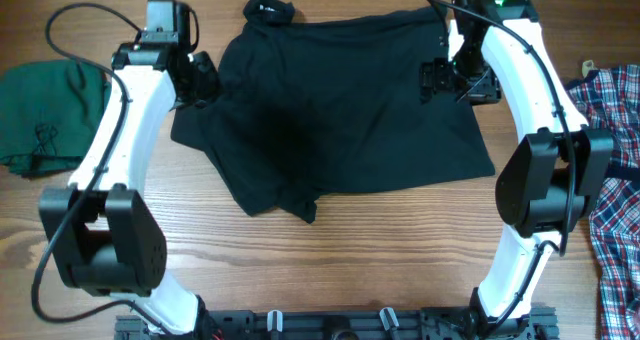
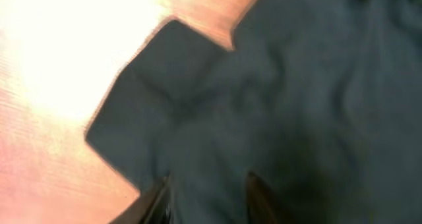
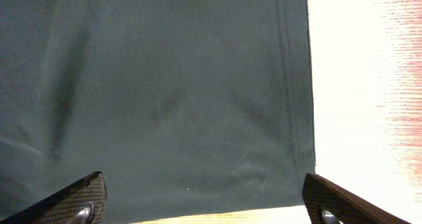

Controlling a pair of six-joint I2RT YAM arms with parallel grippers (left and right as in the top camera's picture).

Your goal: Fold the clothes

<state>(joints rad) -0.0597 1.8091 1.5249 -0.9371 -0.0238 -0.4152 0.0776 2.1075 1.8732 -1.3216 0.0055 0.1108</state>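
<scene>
The black shirt (image 1: 340,120) lies spread over the middle of the wooden table, hem at the right edge and a sleeve sticking out at the left. My left gripper (image 1: 203,80) is over the shirt's left edge by that sleeve. In the blurred left wrist view its fingers (image 2: 210,194) are apart with black fabric (image 2: 297,105) between them. My right gripper (image 1: 445,78) is over the shirt's far right part. In the right wrist view its fingers (image 3: 204,197) are wide open just above the hem corner of the shirt (image 3: 165,85).
A dark green folded garment (image 1: 45,110) lies at the left edge of the table. A red-white-blue plaid shirt (image 1: 615,180) lies at the right edge. Bare wood (image 1: 350,260) shows in front of the black shirt.
</scene>
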